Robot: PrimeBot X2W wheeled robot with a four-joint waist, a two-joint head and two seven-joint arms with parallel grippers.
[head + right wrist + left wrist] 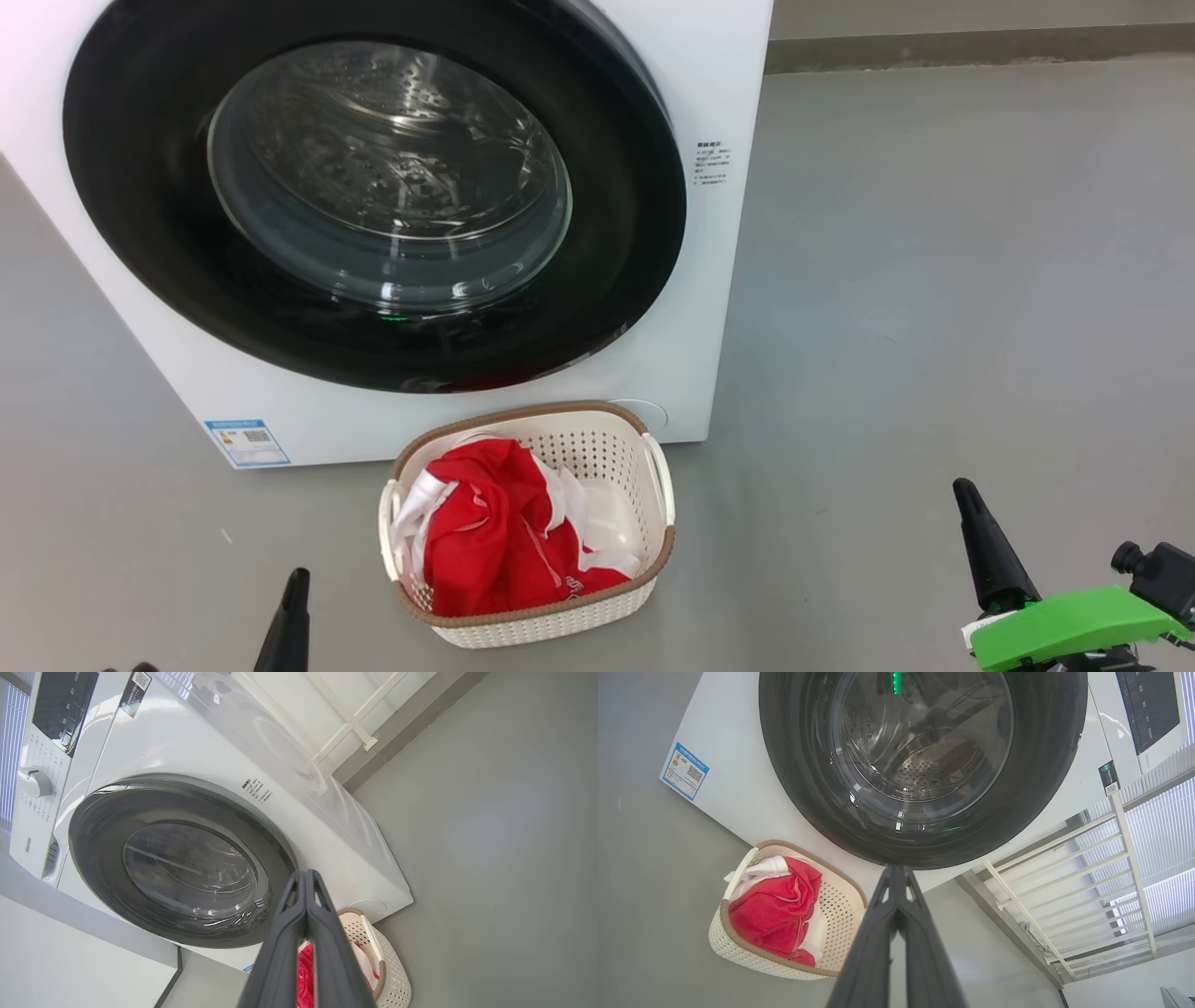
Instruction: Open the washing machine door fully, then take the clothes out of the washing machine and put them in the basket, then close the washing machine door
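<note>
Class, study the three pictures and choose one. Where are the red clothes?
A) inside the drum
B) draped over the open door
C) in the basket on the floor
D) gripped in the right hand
C: the clothes lie heaped in the basket, which stands on the floor before the washing machine, whose door is shut.

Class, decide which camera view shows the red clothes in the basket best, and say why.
Head view: it looks down into the basket, showing the clothes heaped inside, unobstructed. The left wrist view shows them tilted, from the side. The right wrist view shows red slivers behind the shut right gripper.
</note>
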